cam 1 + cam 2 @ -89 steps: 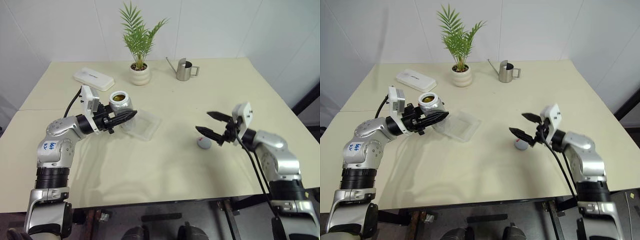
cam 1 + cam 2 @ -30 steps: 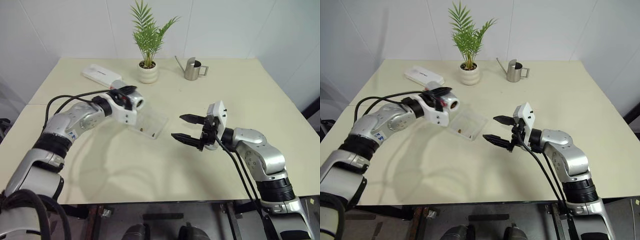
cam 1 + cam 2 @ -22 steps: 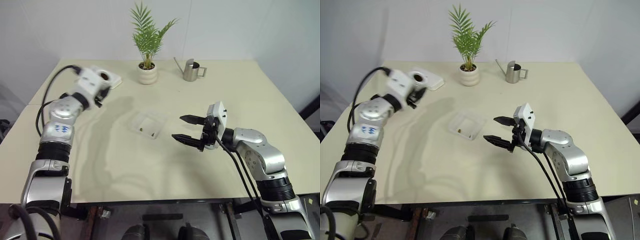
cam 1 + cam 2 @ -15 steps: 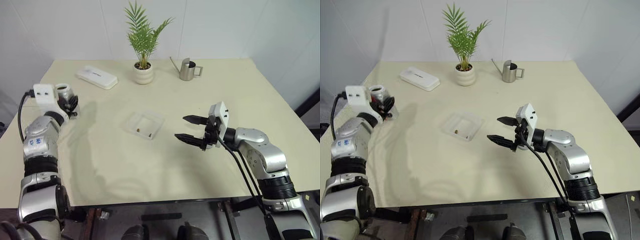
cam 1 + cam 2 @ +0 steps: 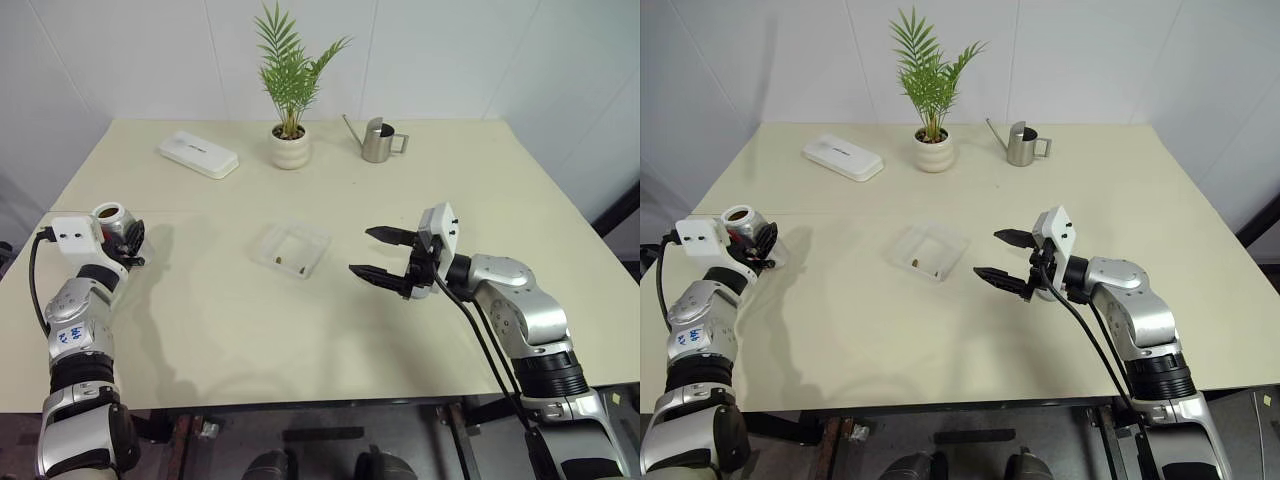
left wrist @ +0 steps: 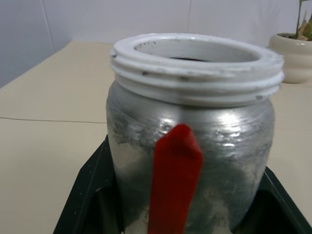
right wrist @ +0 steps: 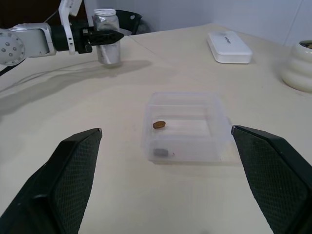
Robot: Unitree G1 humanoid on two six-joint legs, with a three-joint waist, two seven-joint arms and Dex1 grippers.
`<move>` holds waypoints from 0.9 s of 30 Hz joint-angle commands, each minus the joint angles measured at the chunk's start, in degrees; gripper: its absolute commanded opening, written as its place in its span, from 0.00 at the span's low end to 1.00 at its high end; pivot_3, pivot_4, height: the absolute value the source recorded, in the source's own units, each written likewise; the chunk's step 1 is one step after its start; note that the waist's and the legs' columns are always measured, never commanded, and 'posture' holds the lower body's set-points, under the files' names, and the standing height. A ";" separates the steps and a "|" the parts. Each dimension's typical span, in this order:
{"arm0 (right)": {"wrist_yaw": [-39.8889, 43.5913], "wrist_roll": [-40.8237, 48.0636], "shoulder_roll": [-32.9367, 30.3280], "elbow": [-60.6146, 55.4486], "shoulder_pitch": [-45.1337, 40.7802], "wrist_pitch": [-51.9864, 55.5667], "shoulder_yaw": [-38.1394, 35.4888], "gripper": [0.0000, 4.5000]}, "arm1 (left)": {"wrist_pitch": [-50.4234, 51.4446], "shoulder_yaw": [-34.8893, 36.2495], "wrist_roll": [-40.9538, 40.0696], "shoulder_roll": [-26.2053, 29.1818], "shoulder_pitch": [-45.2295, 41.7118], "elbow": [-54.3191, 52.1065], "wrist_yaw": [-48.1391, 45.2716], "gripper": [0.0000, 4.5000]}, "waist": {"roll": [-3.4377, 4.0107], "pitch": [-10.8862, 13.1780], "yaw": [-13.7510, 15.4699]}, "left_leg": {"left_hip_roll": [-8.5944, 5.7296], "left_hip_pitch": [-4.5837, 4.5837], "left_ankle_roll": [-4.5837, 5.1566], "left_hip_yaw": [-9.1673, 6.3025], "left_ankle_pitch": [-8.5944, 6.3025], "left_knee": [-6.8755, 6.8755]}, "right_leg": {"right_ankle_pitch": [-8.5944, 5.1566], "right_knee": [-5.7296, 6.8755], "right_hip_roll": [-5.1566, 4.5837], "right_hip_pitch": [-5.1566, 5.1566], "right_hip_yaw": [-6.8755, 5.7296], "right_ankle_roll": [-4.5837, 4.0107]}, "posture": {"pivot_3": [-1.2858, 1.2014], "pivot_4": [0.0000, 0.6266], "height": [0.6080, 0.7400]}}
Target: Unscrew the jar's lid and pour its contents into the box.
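Left eye view: the left pincer (image 5: 128, 240) grips the open jar (image 5: 108, 217) upright at the tabletop's (image 5: 450, 160) left edge; the right pincer (image 5: 383, 254) hangs wide beside the box (image 5: 291, 249)
Left wrist view: the jar's mouth is uncapped
Right wrist view: brown contents (image 7: 159, 125) lie in the box

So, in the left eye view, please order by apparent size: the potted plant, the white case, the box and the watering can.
1. Potted plant, clearly largest.
2. White case and box: look alike, and the box is nearer, so unranked.
3. Watering can, smallest.
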 commanded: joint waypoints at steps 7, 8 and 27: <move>0.97 0.73 0.69 -0.60 -1.29 -1.68 -1.10 1.00 | -2.07 2.95 -3.49 0.98 4.98 -5.09 -2.57 1.00 | -0.01 0.00 0.05 | 0.00 0.02 0.00 0.02 0.00 0.03 | 0.00 0.01 -0.02 0.01 0.02 0.00 | 0.52 0.24 1.00; 1.01 0.73 0.71 -0.74 -1.24 -1.66 -1.12 1.00 | -1.97 3.05 -3.49 1.11 5.82 -6.01 -2.44 1.00 | -0.01 0.00 0.05 | 0.00 0.01 0.01 0.02 -0.01 0.02 | 0.00 0.01 -0.02 0.01 0.02 0.00 | 0.52 0.24 1.00; 6.90 1.58 -2.43 -2.43 0.63 -3.32 -2.71 1.00 | -2.45 1.02 -2.62 15.37 36.23 -37.86 -25.59 1.00 | 0.07 0.04 0.34 | 0.08 0.03 -0.35 -0.01 -0.40 -0.12 | -0.01 -0.16 -0.11 -0.04 0.08 -0.04 | 0.52 0.24 1.00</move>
